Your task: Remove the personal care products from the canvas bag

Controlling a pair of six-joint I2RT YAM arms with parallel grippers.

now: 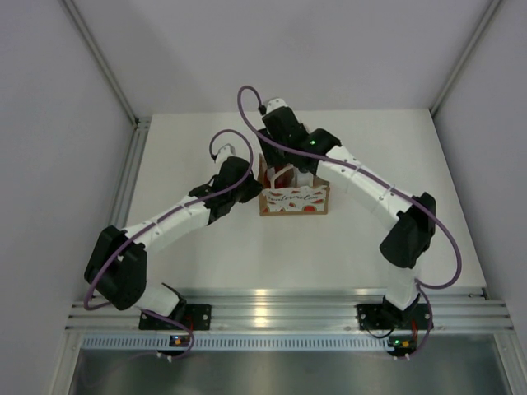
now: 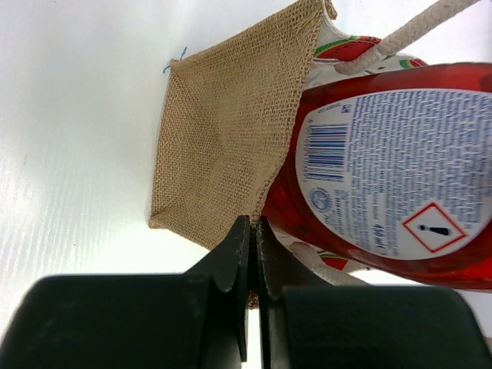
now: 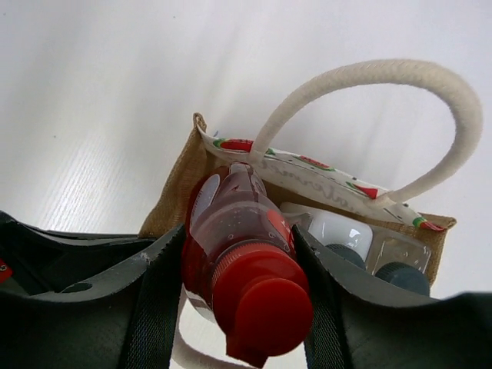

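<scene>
over the canvas bag (image 3: 173, 196), right gripper (image 3: 237, 257) jaws clamp the stiff, slick-looking red bottle (image 3: 238, 219) below its cap; left gripper (image 2: 253, 231) jaws pinch limp bag cloth

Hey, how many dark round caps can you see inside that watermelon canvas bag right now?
2. One dark cap sits beside the red bottle inside the canvas bag; the other dark cap is just right of it. More may be hidden deeper.

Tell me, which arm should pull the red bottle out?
Right. The right gripper holds the red bottle in the bag. The left gripper is pinched shut on the bag's edge, likely steadying it.
</scene>
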